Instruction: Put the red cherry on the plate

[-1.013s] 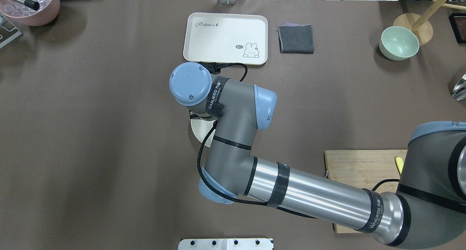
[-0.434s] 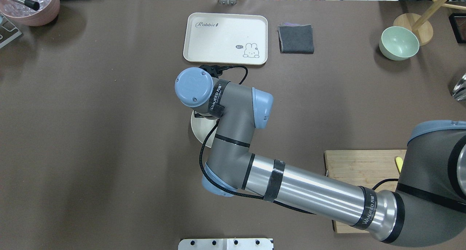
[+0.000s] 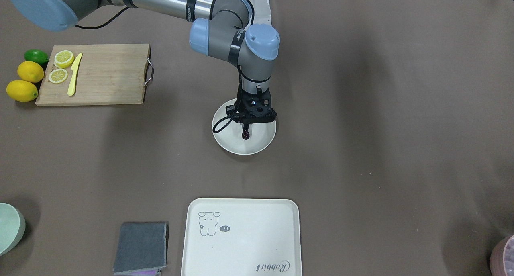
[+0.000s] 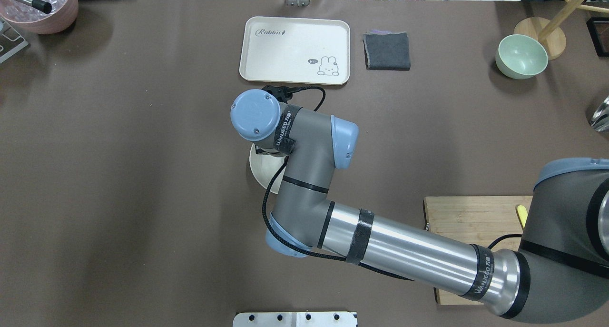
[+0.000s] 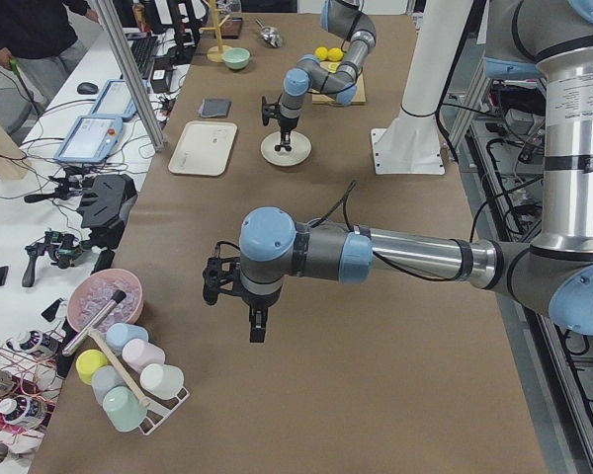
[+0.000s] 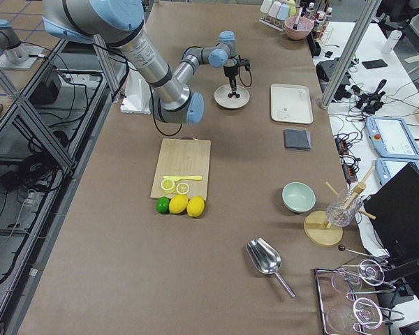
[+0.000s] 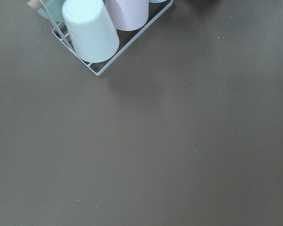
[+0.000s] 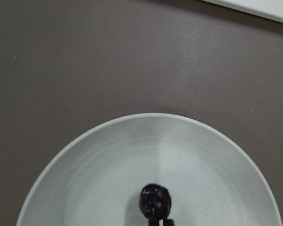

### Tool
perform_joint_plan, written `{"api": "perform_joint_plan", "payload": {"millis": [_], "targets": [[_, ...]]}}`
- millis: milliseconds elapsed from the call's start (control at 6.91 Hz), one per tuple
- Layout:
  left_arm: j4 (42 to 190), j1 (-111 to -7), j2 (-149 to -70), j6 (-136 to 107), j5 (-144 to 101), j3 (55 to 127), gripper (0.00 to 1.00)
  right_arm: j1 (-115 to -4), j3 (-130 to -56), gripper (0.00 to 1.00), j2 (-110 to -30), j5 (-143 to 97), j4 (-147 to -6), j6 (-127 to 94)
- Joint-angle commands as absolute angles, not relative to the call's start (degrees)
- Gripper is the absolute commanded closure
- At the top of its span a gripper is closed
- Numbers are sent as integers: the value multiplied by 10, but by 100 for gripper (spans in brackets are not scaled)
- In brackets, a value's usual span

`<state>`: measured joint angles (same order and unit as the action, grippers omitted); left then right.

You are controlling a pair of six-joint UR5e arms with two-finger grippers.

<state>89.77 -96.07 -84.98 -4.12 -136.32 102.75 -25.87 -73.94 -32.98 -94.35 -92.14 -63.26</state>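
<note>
The red cherry (image 3: 246, 135) is a tiny, very dark ball hanging under my right gripper (image 3: 245, 127), whose fingers are shut on its top. It hangs over the middle of the round cream-white plate (image 3: 229, 141), at or just above the dish. In the right wrist view the red cherry (image 8: 155, 201) shows against the plate (image 8: 85, 179), with the black fingertips (image 8: 160, 222) at the bottom edge. From overhead the arm hides all but a sliver of the plate (image 4: 259, 167). My left gripper (image 5: 258, 328) hangs over bare table far away; I cannot tell whether it is open or shut.
A cream tray (image 3: 241, 236) with a drawing and a folded grey cloth (image 3: 140, 248) lie beyond the plate. A cutting board (image 3: 104, 75) holds lemon slices and a yellow knife, with lemons (image 3: 24, 83) beside it. A rack of cups (image 7: 94, 33) stands near the left arm.
The right arm has come down over the plate and shifted slightly to the right in the overhead view, with the cherry in its fingers.
</note>
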Motion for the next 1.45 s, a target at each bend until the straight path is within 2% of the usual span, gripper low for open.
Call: {"api": "perform_joint_plan", "payload": {"millis": [0,145,289,434,724,868,1303], "targets": [[897,-961,-849,-42,-1363,1030,2,-268,-761,2,-325,-947,-927,-633],[897,-961,-850,-41,-1363,1029,2,-286,-785,1,-324,-966,-952,-632],[896,-961,-850,-42,-1363,1030,2,-316,-864,1,-330,-1009,-1035,-621],[896,-961,-852,-41,-1363,1027,2,-328,-965,0,-366,-1023,-1111,-613],[896,-960,-853,-36,-1363,1017,2,-420,-1103,0,-484,-1098,-1156,-494],[896,-960,-853,-36,-1363,1016,2,-501,-1117,0,-538,-1162,-1147,-387],[897,-960,-847,-40,-1362,1014,2,-713,-1062,0,-635,-1260,-1145,-86]]}}
